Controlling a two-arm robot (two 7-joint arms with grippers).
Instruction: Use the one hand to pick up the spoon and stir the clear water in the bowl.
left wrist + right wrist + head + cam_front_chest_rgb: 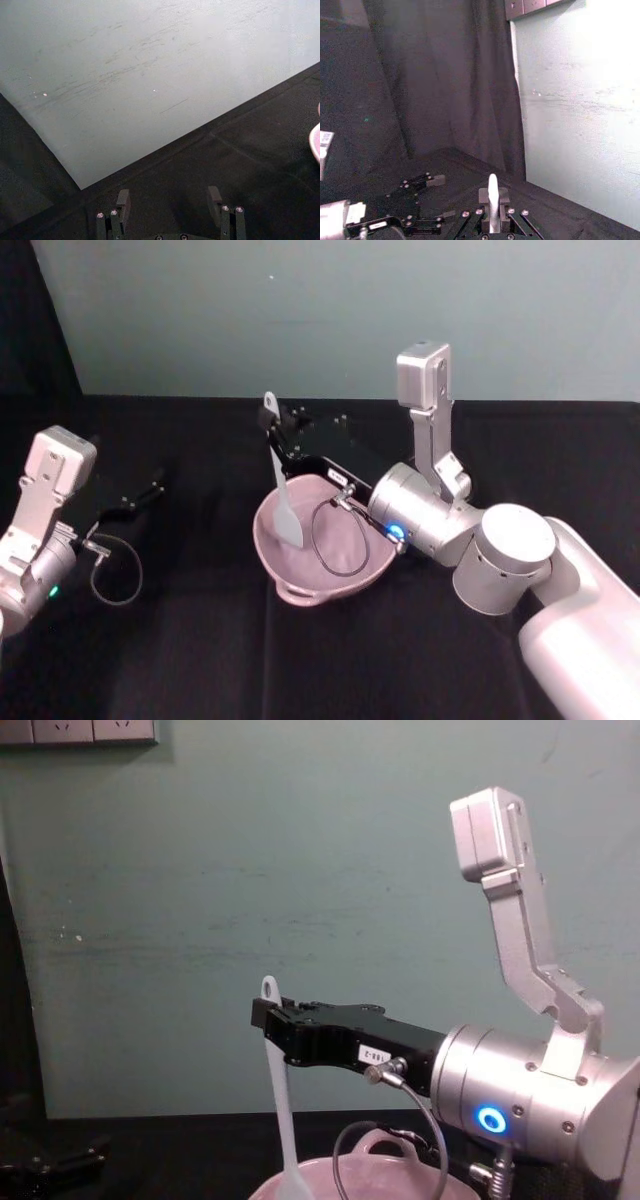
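White spoon (279,475) stands blade-down in your pink bowl (265,540), handle pinched by the right gripper (274,424) above it; left gripper (150,486), spread, sits well left.

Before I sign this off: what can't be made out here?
Water: in the head view the bowl looks plain pink; grey cable and spoon cover part.
Blade depth: the chest view's bottom edge cuts off the spoon's blade and most of the bowl.
Right wrist view: the right pincer hides the spoon below its handle end.
Left wrist view: beyond the open left pincer, the edge leaves a sliver of bowl.
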